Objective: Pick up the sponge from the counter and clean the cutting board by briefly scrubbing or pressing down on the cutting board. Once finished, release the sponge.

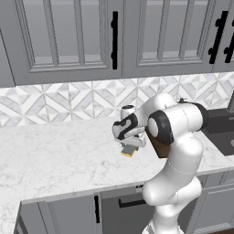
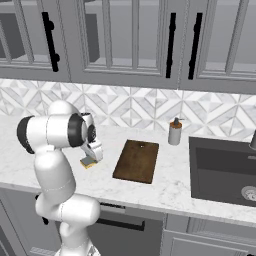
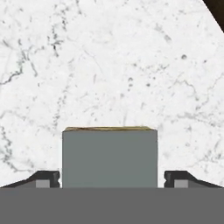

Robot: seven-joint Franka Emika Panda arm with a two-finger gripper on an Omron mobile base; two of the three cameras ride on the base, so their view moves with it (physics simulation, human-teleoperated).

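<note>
The pincer [image 3: 112, 178] sits low in the hand view, fingertips [image 3: 43, 178] spread wide with the sponge [image 3: 109, 155] squarely between them, gaps on either side, so nothing is clamped yet. The sponge lies on the white bench [image 3: 109, 65], centre-left in the right base view, just beside the cutting board [image 2: 136, 160]. Best play, by the look of it: stay centred, close evenly on the two sides, then lift straight before carrying it to the board.

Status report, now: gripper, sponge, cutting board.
Gripper open, fingertips either side of sponge. Sponge on counter, left of cutting board, apart from it. Board bare. Nothing between them.
</note>
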